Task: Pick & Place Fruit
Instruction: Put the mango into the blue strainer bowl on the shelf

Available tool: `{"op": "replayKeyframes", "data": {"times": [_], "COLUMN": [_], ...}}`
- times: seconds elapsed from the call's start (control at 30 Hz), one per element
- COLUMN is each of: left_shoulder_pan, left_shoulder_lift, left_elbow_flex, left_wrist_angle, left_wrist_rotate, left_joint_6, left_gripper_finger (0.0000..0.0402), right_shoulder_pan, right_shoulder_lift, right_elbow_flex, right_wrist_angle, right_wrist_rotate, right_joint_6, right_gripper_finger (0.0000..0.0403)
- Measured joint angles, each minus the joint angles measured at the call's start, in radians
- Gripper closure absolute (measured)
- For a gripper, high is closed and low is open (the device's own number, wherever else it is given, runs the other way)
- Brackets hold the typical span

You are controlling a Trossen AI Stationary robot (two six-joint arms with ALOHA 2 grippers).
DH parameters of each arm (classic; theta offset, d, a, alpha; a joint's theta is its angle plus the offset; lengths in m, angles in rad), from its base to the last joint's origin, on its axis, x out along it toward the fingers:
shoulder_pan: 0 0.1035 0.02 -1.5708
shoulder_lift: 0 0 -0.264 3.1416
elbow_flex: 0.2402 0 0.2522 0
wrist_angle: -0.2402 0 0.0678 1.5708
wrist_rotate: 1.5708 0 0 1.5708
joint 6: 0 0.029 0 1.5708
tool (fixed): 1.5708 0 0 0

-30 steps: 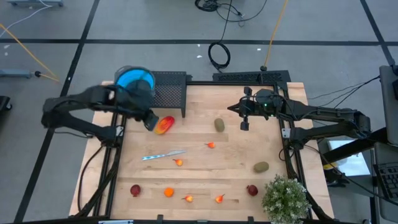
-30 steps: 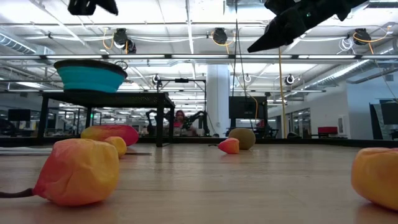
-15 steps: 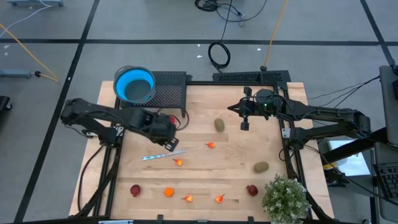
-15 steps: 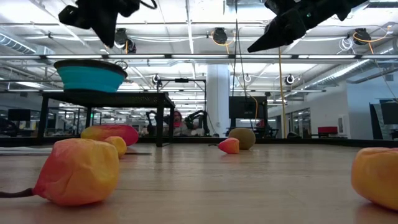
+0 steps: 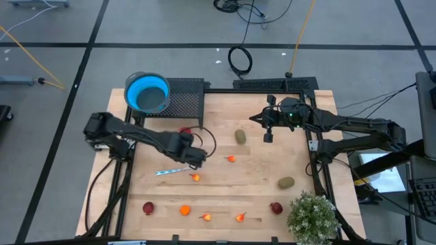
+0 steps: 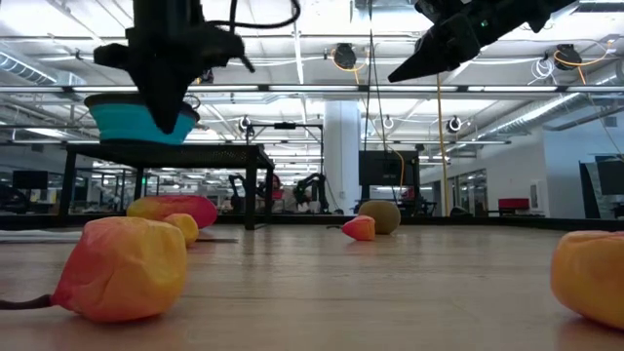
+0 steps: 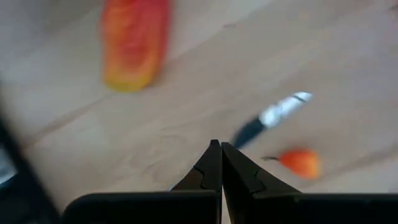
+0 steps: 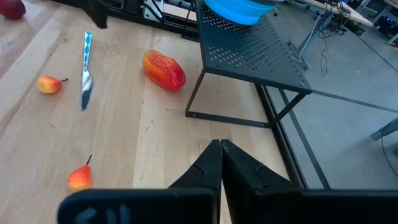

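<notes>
The fruit lies scattered over the wooden desk (image 5: 300, 156), none of it held. The blue bowl (image 5: 147, 92) sits raised on a black mesh stand (image 5: 185, 99) at the desk's far corner, most likely as the drop point. Just in front of the stand rests the large orange-red fruit (image 8: 163, 70). Farther from the bowl lie a knife (image 5: 178, 169), two small orange fruits (image 5: 196, 177) and a kiwi (image 5: 240, 137); more pieces line the edge farthest from the bowl. The left claw (image 5: 197, 157) hangs above the desk between the big fruit and the knife, fingers pressed together and empty, probably heading for a small piece. The right claw (image 5: 268, 138) waits beyond the kiwi, also pressed together.
</notes>
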Motion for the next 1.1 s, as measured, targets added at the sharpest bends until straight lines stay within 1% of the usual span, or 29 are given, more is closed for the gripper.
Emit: {"op": "replayKeyframes", "data": {"times": [0.13, 0.2, 0.3, 0.43, 0.7, 0.83, 0.93, 1.03, 1.1], "left_shoulder_pan": [-0.022, -0.032, -0.043, -0.046, -0.046, -0.046, -0.046, -0.046, -0.046], "left_shoulder_lift": [0.035, 0.048, 0.07, 0.098, 0.155, 0.162, 0.161, 0.161, 0.161], "left_elbow_flex": [0.0, 0.0, 0.0, 0.0, 0.0, 0.0, 0.0, 0.0, 0.0], "left_wrist_angle": [-0.062, -0.065, -0.065, -0.07, -0.072, -0.073, -0.07, -0.069, -0.069], "left_wrist_rotate": [-0.043, -0.064, -0.122, -0.183, -0.204, -0.203, -0.203, -0.203, -0.203], "left_joint_6": [-0.108, -0.127, -0.147, -0.209, -0.194, -0.184, -0.171, -0.159, -0.153], "left_gripper_finger": [0.0401, 0.0401, 0.0401, 0.0401, 0.0396, 0.0379, 0.0356, 0.0319, 0.0287], "right_shoulder_pan": [0.0, 0.0, 0.0, 0.0, 0.0, 0.0, 0.0, 0.0, 0.0], "right_shoulder_lift": [0.0, 0.0, 0.0, 0.0, 0.0, 0.0, 0.0, 0.0, 0.0], "right_elbow_flex": [0.0, 0.0, 0.0, 0.0, 0.0, 0.0, 0.0, 0.0, 0.0], "right_wrist_angle": [0.0, 0.0, 0.0, 0.001, 0.001, 0.001, 0.001, 0.001, 0.001], "right_wrist_rotate": [0.0, 0.0, 0.0, -0.001, -0.001, -0.001, -0.001, -0.001, -0.001], "right_joint_6": [0.0, -0.001, -0.02, -0.039, -0.045, -0.045, -0.045, -0.045, -0.045], "right_gripper_finger": [0.0403, 0.0403, 0.0403, 0.0403, 0.0403, 0.0403, 0.0403, 0.0403, 0.0403]}}
